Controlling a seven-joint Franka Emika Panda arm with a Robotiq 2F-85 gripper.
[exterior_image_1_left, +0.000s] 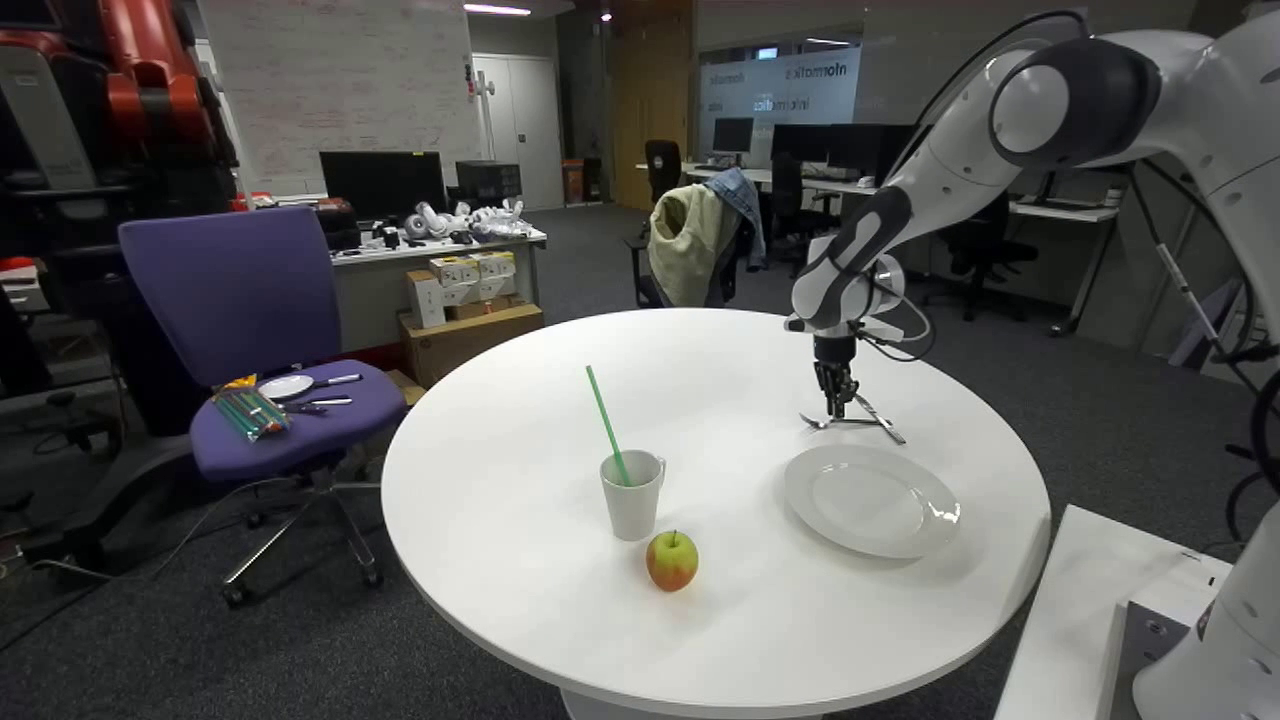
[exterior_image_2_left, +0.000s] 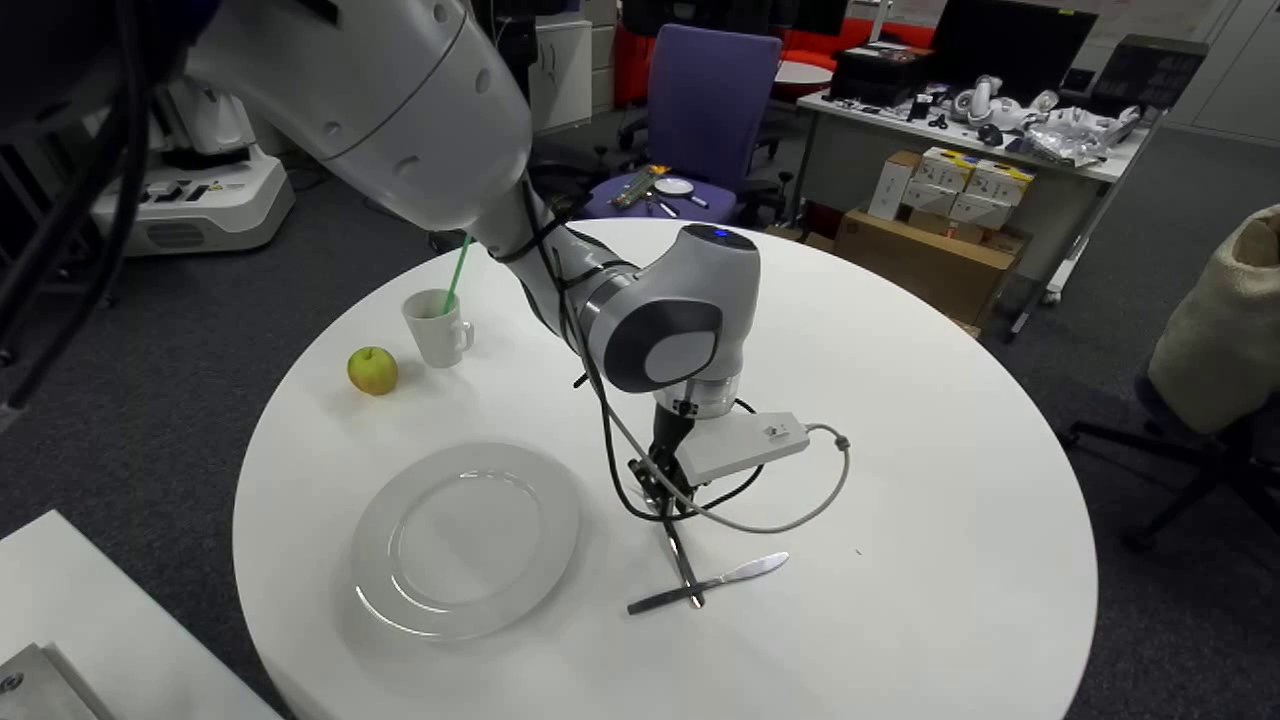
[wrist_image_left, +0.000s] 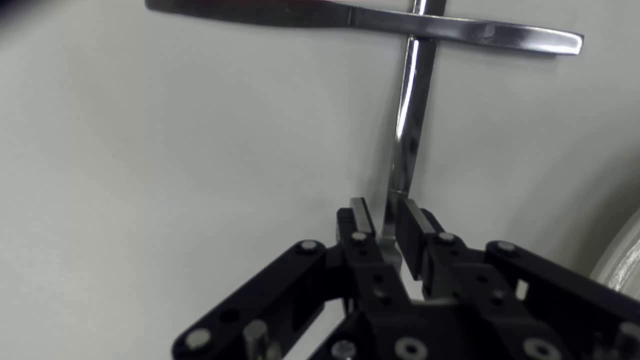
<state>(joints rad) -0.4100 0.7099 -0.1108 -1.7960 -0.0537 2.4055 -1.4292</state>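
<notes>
In the wrist view, the head of a metal fork (wrist_image_left: 407, 125) is hidden behind the black gripper (wrist_image_left: 386, 215), whose fingers stand apart on either side of the fork's neck, and the top edge cuts off the handle's end. The fork lies on a round white table (exterior_image_1_left: 480, 420) near a white plate (exterior_image_2_left: 465, 540), its long axis running beneath a table knife (wrist_image_left: 465, 30) laid crosswise over the handle. In an exterior view the tines (exterior_image_1_left: 816, 423) show, pointing frame-left, away from the knife.
</notes>
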